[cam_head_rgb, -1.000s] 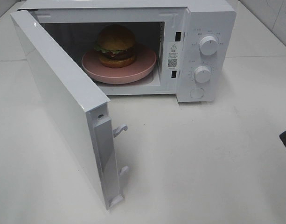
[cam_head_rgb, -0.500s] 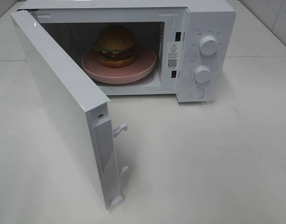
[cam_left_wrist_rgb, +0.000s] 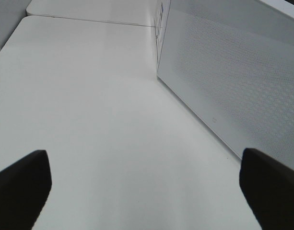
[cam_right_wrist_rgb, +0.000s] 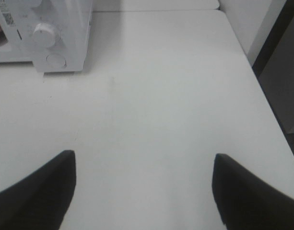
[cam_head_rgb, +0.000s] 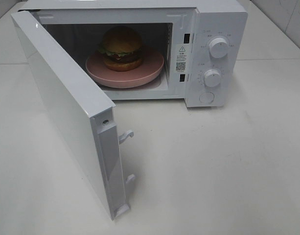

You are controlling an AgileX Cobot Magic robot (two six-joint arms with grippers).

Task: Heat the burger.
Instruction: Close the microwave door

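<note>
The burger (cam_head_rgb: 121,47), with a brown domed bun and green at its edge, sits on a round pink plate (cam_head_rgb: 152,62) inside the white microwave (cam_head_rgb: 220,14). The microwave door (cam_head_rgb: 61,103) stands swung wide open toward the front left. Neither arm shows in the exterior high view. My left gripper (cam_left_wrist_rgb: 144,191) is open over bare table, beside the outer face of the open door (cam_left_wrist_rgb: 242,81). My right gripper (cam_right_wrist_rgb: 144,189) is open and empty over the table, to the right of the microwave's control panel (cam_right_wrist_rgb: 46,36).
Two white knobs (cam_head_rgb: 218,47) and a round button sit on the panel. Door latch hooks (cam_head_rgb: 125,136) stick out from the door's edge. The white table (cam_head_rgb: 213,161) stretches in front and to the right; its right edge (cam_right_wrist_rgb: 262,86) drops off.
A dark piece of the right arm at the right edge of the exterior high view has withdrawn out of sight. Burger, plate and door have not moved.
</note>
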